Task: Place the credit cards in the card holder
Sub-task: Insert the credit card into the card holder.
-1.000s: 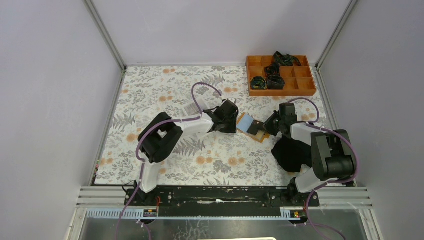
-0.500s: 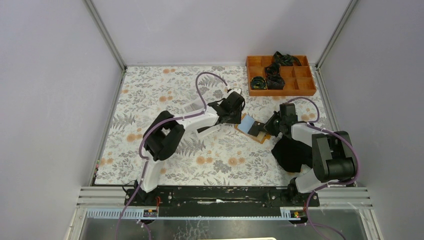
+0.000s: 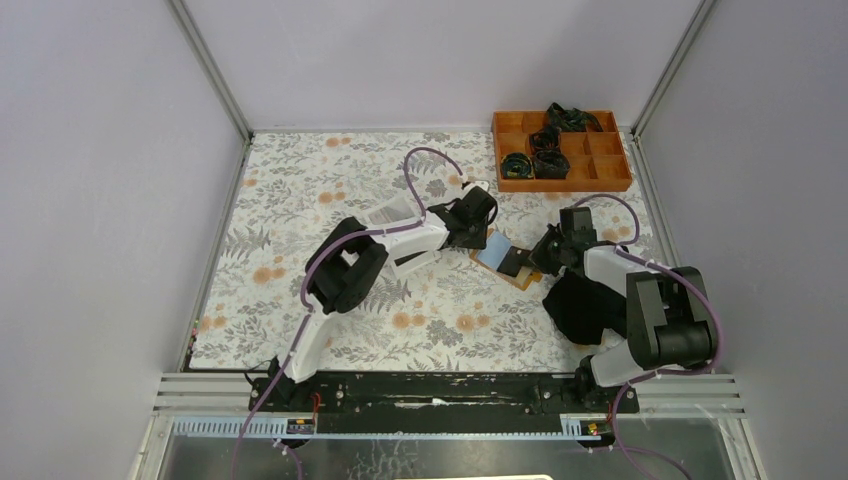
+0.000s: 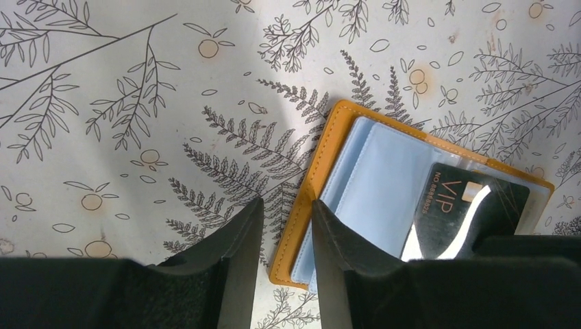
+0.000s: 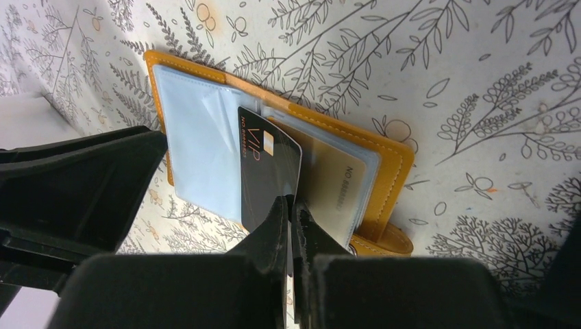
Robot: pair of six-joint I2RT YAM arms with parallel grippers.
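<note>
Nearest the arm bases, at about 4 o'clock of the floral table (image 3: 300, 200), a black cloth (image 3: 578, 305) lies under the right arm. Just beyond it, at 3 o'clock of the table's middle, the card holder (image 3: 497, 252) lies open and flat, pale blue lining up, between the two grippers.

The right gripper (image 5: 291, 202) comes at the holder from its 3 o'clock side in the top view. Its fingers (image 5: 274, 229) are pressed together on the near edge of a black credit card (image 5: 267, 164) marked VIP. In the right wrist view the card runs toward 12 o'clock from the fingertips and ends over the holder's middle fold. The holder spreads from 10 to 2 o'clock beyond them. Whether the card's far edge is inside a sleeve I cannot tell. A pale tan card (image 5: 336, 185) sits behind a clear sleeve just right of the black one.

The left gripper (image 4: 286, 205) is at the holder's 9 o'clock side, fingers slightly apart with nothing clamped. The holder's orange edge passes just under the right finger (image 4: 336, 253), and the rest lies toward 2 o'clock.

Farthest off, at 1 o'clock, sits an orange compartment tray (image 3: 565, 186) holding dark bundles.
</note>
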